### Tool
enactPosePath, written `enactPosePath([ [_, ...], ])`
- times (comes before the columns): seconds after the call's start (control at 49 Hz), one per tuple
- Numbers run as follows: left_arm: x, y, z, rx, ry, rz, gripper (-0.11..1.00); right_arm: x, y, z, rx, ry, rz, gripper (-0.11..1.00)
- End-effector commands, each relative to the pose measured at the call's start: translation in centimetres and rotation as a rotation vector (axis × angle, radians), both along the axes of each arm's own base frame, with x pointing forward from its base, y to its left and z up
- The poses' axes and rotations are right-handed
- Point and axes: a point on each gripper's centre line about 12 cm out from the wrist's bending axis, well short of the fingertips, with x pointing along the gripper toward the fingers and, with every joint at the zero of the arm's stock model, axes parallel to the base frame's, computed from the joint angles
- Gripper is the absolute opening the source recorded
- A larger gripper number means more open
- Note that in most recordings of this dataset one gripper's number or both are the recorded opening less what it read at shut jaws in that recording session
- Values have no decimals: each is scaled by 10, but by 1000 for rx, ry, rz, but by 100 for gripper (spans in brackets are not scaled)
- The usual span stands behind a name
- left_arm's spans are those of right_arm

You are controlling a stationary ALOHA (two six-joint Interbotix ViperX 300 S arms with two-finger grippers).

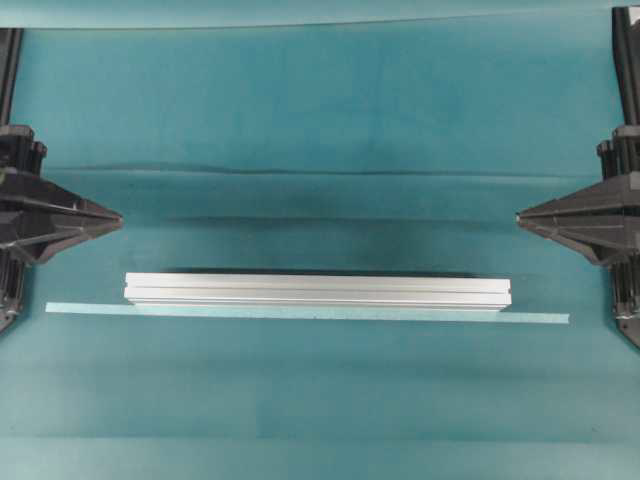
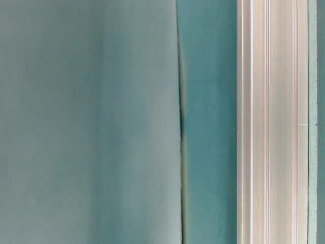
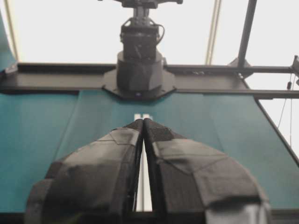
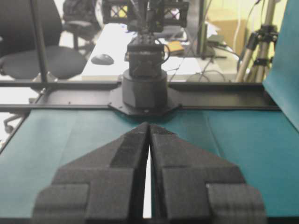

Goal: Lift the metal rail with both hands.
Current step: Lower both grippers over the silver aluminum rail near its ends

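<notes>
One metal rail (image 1: 317, 289) on the table (image 1: 320, 120); one tape strip (image 1: 306, 313) beside it. Two end effectors, left (image 1: 118, 219) and right (image 1: 520, 215), both closed, empty.

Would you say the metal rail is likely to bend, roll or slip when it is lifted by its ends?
The metal rail looks like rigid grooved aluminium, so probably no sagging. Its flat faces suggest it won't roll. The smooth, shiny surface may slip in the grip.
</notes>
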Motion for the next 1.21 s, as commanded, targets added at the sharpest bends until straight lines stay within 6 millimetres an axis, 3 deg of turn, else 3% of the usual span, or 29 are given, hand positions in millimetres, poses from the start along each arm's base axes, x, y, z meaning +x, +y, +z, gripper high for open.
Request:
enactPosePath([
  [0.0,3,2,17,-23,-38,8,14,2,0,5,26,-14,1,10],
  [0.061,4,3,20,-29,-40,9,14,3,-2,6,97,1,-8,14],
  [0.204,9,3,22,-41,14,10,-1,7,-4,-2,198,68,-19,1],
  [0.449,29,3,34,-41,192,13,-1,24,-10,-1,266,230,-51,1],
  [0.674,47,3,59,-43,274,15,-1,48,-7,10,305,451,-53,1],
  [1.185,104,-6,16,-118,799,29,-1,96,2,-26,293,974,-59,1],
])
